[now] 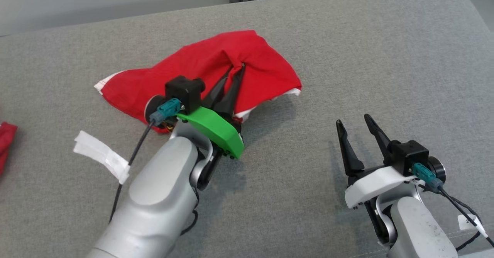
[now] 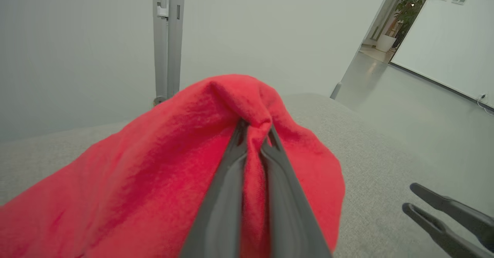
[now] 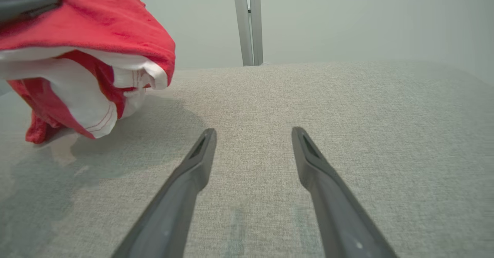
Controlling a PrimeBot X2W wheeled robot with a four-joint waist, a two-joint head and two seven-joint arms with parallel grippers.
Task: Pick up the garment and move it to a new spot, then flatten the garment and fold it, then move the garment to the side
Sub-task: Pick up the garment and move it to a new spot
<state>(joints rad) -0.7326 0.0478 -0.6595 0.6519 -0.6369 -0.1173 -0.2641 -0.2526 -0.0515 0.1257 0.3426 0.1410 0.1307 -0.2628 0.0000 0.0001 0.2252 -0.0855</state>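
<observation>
A red garment with white trim (image 1: 200, 70) is bunched and lifted off the grey padded surface (image 1: 347, 57). My left gripper (image 1: 238, 68) is shut on a fold near its top, the cloth pinched between the two dark fingers (image 2: 231, 173). The garment (image 2: 154, 165) drapes down around them. In the right wrist view the garment (image 3: 85, 38) hangs at the upper left, showing its white inside, with a shadow beneath it. My right gripper (image 1: 354, 121) stands open to the right, just above the surface, with nothing between its fingers (image 3: 193, 165).
Another piece of red cloth (image 1: 5, 140) lies at the far left edge. A white tag (image 1: 102, 155) hangs on the left arm's cable. A grey metal post (image 3: 249, 22) stands behind the surface's far edge. A doorway and a plant (image 2: 409, 7) show beyond.
</observation>
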